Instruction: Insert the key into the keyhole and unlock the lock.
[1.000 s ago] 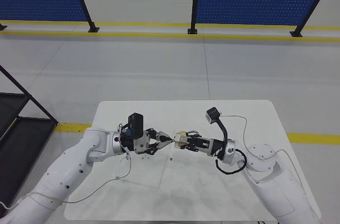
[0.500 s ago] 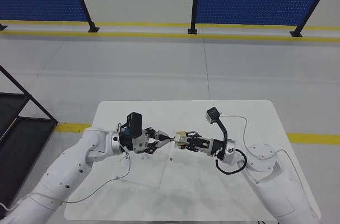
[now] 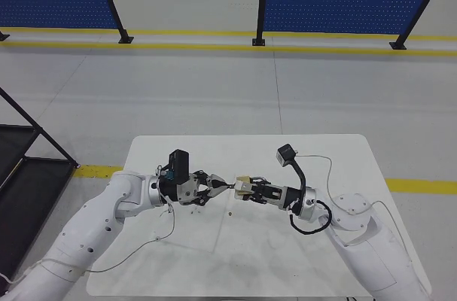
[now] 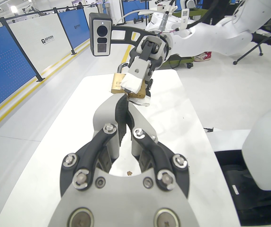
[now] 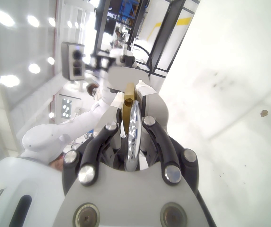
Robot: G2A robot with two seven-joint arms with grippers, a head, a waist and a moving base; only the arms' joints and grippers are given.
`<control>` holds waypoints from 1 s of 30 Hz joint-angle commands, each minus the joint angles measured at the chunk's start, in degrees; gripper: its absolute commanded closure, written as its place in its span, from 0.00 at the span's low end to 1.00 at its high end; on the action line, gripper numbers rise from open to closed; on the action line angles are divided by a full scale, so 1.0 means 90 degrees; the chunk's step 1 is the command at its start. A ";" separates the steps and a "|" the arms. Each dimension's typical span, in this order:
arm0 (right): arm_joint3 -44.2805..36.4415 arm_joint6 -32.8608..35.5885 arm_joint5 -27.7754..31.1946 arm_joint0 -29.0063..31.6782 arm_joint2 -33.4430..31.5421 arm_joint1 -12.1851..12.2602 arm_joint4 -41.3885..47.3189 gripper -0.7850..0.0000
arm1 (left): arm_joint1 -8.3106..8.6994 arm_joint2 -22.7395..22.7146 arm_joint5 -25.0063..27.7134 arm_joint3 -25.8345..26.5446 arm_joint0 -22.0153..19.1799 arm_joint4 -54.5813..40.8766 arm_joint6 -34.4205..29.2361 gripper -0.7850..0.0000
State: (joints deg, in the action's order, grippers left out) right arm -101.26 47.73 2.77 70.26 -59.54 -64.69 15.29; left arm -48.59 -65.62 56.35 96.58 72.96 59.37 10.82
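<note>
1. Hanging in the air over the middle of the table [image 3: 288,248], the brass lock [image 4: 117,85] lies on its side. Its shackle [image 5: 133,128] points back toward the right arm's wrist and its bottom end faces the left arm.
2. The right gripper [image 5: 131,96] is clamped on the lock's body, with one tape-wrapped finger [image 4: 132,83] on each broad face.
3. A thin dark sliver, the key [image 4: 127,97], sits at the lock's bottom end; how far it has gone in cannot be told.
4. The left gripper [image 4: 125,102] has its black pads [image 4: 122,112] pressed together on the key, with the tips just short of the lock.
5. Both grippers meet tip to tip, level with each other, above the table's surface.
6. A small brown speck [image 4: 129,172] lies on the table beneath the left gripper.
7. Off the table's left side stands a black frame rack [image 3: 21,177]. A yellow line [image 3: 424,185] runs across the floor, and blue barriers [image 3: 47,11] stand beyond.
</note>
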 commanded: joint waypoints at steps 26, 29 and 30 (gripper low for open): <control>0.0000 0.0000 0.0000 0.0000 0.0000 0.0000 0.0000 1.00 | -0.0011 -0.0130 0.0183 -0.0026 0.0358 -0.1359 -0.0449 0.00; 0.0000 0.0000 0.0000 0.0000 0.0000 0.0000 0.0000 1.00 | 0.0056 0.0072 0.0183 -0.0103 0.0250 -0.2467 -0.1059 0.00; 0.0000 0.0000 0.0000 0.0000 0.0000 0.0000 0.0000 1.00 | 0.0079 0.0159 0.0183 -0.0077 0.0214 -0.2935 -0.1222 0.00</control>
State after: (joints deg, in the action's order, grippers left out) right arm -101.26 47.73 2.77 70.26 -59.54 -64.69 15.29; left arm -48.15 -65.06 58.00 95.80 75.33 38.93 2.18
